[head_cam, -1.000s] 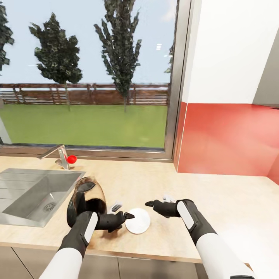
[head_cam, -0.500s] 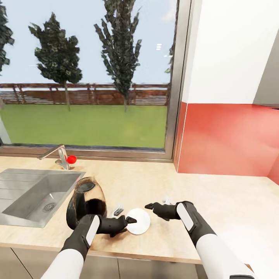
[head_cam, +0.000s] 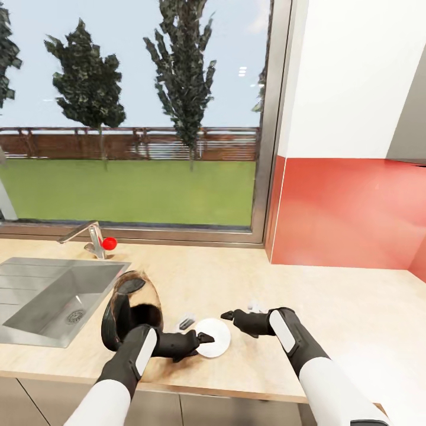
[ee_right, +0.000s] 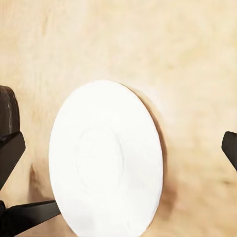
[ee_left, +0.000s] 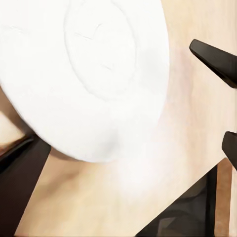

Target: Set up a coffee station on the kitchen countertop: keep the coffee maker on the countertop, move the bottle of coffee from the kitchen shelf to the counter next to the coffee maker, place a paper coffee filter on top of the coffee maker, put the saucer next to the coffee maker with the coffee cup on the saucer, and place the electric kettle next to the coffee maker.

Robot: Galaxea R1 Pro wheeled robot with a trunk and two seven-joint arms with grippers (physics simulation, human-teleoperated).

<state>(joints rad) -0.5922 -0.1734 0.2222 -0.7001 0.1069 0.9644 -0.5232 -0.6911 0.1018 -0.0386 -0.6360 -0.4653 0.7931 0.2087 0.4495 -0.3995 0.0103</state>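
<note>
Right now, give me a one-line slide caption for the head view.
Two hands, left and right, flank a white saucer on the wood-grain countertop, electric kettle beside the sink.

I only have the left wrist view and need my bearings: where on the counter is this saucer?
Observer: The saucer lies flat on the kitchen countertop, near its front edge.
Operator: Where's the right end effector?
Observer: The right end effector is open, close to the saucer's right rim.
Operator: Anything on the other side?
Observer: The electric kettle is between the saucer and the sink.
</note>
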